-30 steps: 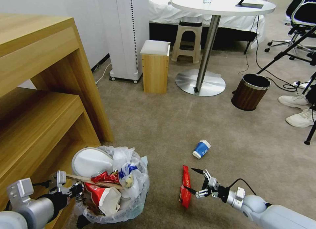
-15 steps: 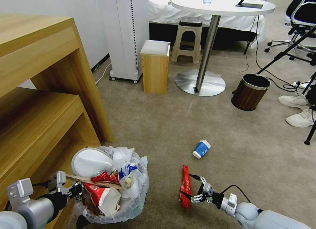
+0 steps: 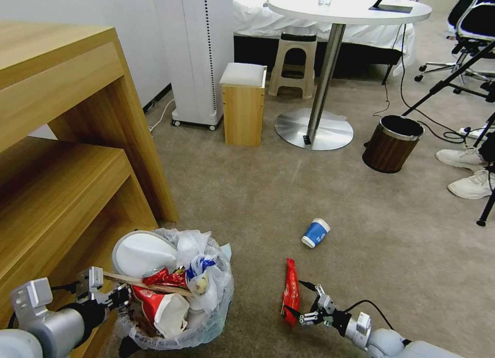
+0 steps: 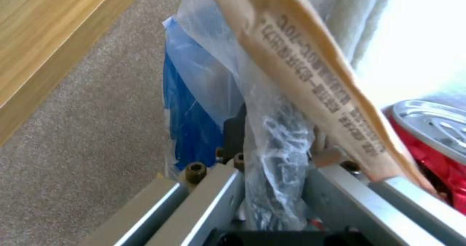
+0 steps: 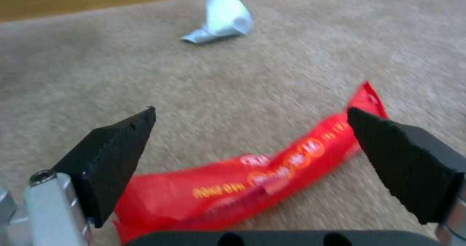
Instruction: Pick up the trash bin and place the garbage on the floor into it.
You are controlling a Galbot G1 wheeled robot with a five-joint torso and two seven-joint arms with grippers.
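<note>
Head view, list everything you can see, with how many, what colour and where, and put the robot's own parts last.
trash bin: one, dark with white liner, full, bottom left on the floor
red wrapper: one, on the carpet by the right hand
blue paper cup: one, on its side, mid floor
wood-grain bin: one, brown with a metal rim, right
wooden shelf unit: one, left
small wooden stool: one, white top, centre back
plastic stool: one, beige, under the round table
round table: one, white top
white shoes: two, right edge
left hand: shut on the trash bin rim
right hand: open beside the red wrapper
</note>
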